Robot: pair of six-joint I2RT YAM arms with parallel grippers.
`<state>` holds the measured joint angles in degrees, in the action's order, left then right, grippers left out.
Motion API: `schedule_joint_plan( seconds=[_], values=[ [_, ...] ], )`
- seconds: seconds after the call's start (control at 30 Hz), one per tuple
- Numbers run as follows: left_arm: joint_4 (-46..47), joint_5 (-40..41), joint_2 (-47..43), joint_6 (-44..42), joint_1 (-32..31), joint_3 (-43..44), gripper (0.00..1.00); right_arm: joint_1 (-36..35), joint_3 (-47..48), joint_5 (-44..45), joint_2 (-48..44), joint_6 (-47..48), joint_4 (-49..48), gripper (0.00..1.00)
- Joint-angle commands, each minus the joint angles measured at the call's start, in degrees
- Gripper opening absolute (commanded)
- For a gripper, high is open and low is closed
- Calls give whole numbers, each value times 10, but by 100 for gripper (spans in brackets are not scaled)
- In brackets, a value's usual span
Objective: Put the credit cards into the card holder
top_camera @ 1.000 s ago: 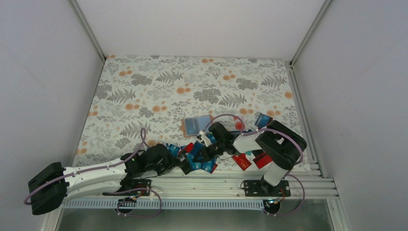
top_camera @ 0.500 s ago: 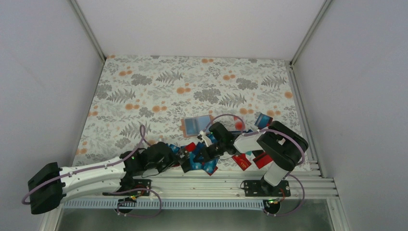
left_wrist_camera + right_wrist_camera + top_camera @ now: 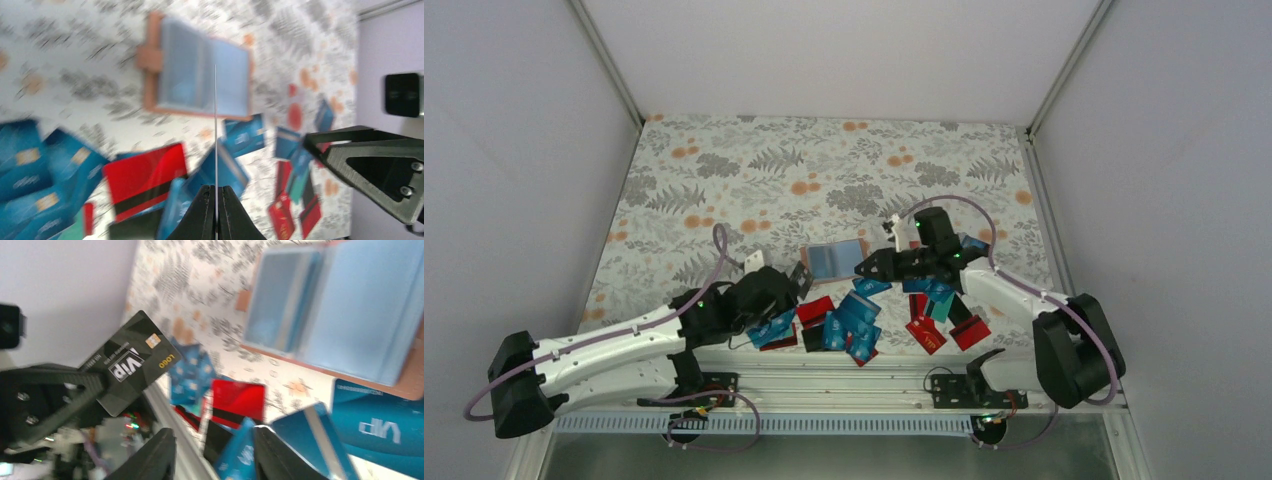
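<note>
The card holder [image 3: 834,260] lies open on the patterned cloth, tan with bluish pockets; it also shows in the left wrist view [image 3: 200,75] and the right wrist view [image 3: 340,305]. My left gripper [image 3: 792,283] is just left of it, shut [image 3: 216,189] on a black card marked "VIP" [image 3: 132,362], which shows edge-on between the fingers [image 3: 216,125]. My right gripper [image 3: 866,267] hovers at the holder's right edge, open and empty [image 3: 212,442]. Several blue, teal, red and black credit cards [image 3: 854,320] lie scattered in front of the holder.
Red and black cards [image 3: 939,335] lie near the table's front rail [image 3: 874,380]. More blue cards [image 3: 972,245] sit under the right arm. Grey walls close in both sides.
My right gripper left the card pile and moved up to the holder's right side. My left gripper rose from the pile toward the holder with the black card.
</note>
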<state>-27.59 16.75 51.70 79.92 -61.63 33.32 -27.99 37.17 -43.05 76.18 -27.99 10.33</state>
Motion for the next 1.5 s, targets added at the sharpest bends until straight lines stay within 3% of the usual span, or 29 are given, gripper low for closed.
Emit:
schedule_joint_plan(
  seconds=[0.0,0.23,0.63,1.13,1.47],
  values=[
    [66,68,4,-90,3,50,2,40,29,-112,-26,-41,-5,46],
    [198,33,38,-169,41,87,3,67,86,-183,-49,-118,-56,70],
    [379,-38,84,-217,68,100,2,75,151,-218,-21,-206,-111,69],
    [455,-79,127,-218,68,110,3,75,165,-221,-15,-265,-174,45],
    [468,-83,146,-203,64,98,2,74,160,-207,-18,-289,-205,17]
  ],
)
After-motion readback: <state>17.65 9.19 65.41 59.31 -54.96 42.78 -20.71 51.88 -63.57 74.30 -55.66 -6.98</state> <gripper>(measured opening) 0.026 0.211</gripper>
